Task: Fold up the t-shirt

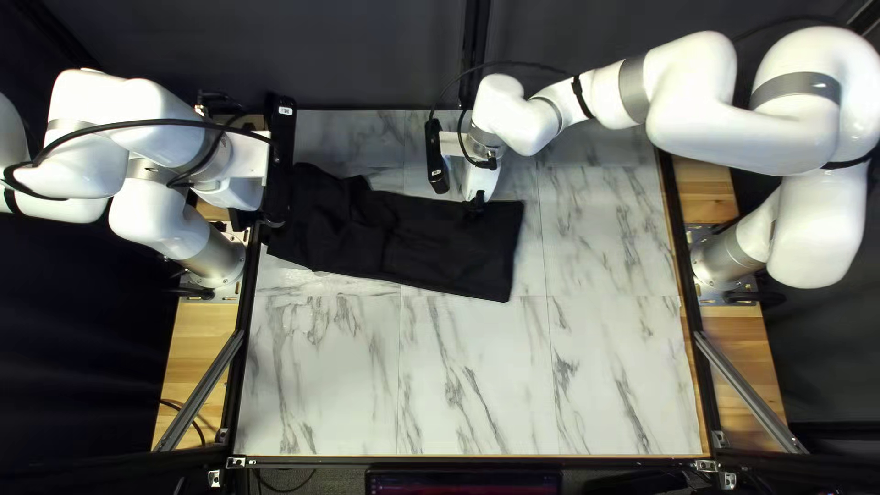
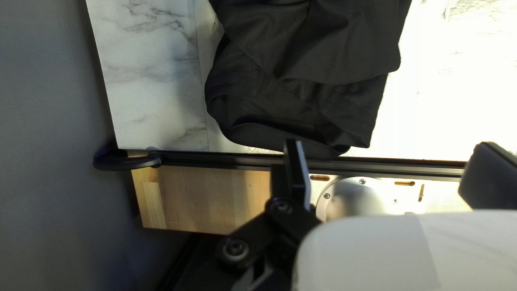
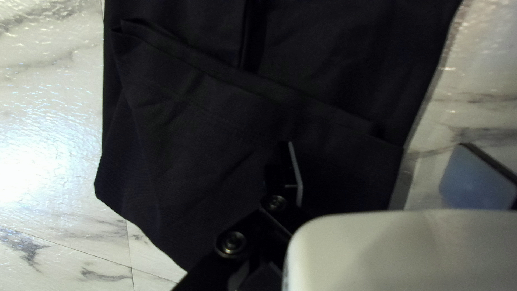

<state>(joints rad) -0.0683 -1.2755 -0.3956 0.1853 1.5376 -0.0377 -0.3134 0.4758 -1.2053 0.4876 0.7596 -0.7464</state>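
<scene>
Desk: marble-look, runs under the right claw. Black T-shirt lies on it in a long, partly layered strip, from just ahead of the left claw to beneath the right one. Creased near the left claw; layered edge crosses ahead of the right. Dark rail edges the desk by the left claw. Both claws released, fingers spread, nothing gripped. Can't tell if right touches cloth.
</scene>
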